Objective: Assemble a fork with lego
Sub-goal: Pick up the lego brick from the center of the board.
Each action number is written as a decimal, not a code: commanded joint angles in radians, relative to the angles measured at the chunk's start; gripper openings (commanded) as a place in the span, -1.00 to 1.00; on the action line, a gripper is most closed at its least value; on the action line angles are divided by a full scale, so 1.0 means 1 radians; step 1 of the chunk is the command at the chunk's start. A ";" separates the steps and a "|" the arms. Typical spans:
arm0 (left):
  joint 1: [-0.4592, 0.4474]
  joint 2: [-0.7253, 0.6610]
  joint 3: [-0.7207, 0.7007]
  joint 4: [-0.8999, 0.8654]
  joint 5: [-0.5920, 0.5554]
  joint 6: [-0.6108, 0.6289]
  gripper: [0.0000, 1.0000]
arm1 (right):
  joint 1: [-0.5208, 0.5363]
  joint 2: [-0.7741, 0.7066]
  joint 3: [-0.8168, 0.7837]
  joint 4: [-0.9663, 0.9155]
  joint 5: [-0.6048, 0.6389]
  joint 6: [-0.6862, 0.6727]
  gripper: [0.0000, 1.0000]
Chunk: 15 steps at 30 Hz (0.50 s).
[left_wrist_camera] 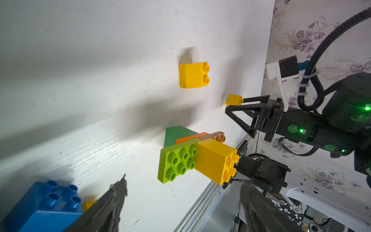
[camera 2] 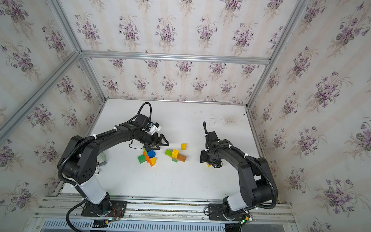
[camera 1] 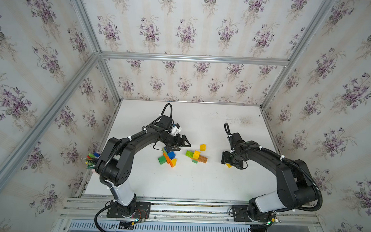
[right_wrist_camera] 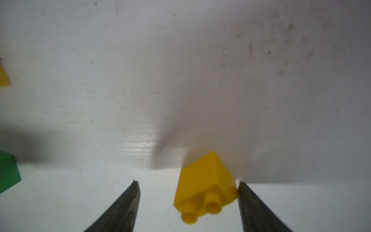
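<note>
Floral wallpaper in an aluminium frame walls in a white bench (camera 1: 198, 182). In both top views a joined stack (camera 1: 196, 157) of lego stands near the bench's middle: a lime plate (camera 1: 189, 153), a yellow brick (camera 1: 196, 154) and a brown brick (camera 1: 202, 159) over a dark green brick (camera 1: 194, 161). At its 1 o'clock a loose yellow brick (camera 1: 202, 147) stands alone. At its 9 o'clock lies a pile (camera 1: 168, 158) of blue, green, orange and yellow bricks. The left gripper (camera 1: 184, 147) hangs over the pile's far edge, jaws spread wide with nothing between them. At the stack's 3 o'clock the right gripper (right_wrist_camera: 188, 182) points down at the bench, jaws apart around a small yellow brick (right_wrist_camera: 204, 180); the brick touches one finger and a gap shows beside the other. Coloured pens (camera 1: 91, 159) stand at the bench's 9 o'clock edge.
</note>
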 commanded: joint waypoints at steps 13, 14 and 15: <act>0.001 -0.005 -0.005 0.000 0.007 0.010 0.75 | 0.056 -0.009 0.039 -0.077 0.135 -0.040 0.23; 0.000 -0.004 -0.004 0.000 0.008 0.008 0.75 | 0.056 -0.007 0.042 -0.068 0.122 -0.051 0.20; 0.000 -0.002 -0.006 -0.001 0.007 0.006 0.74 | 0.057 -0.001 0.044 -0.059 0.111 -0.054 0.17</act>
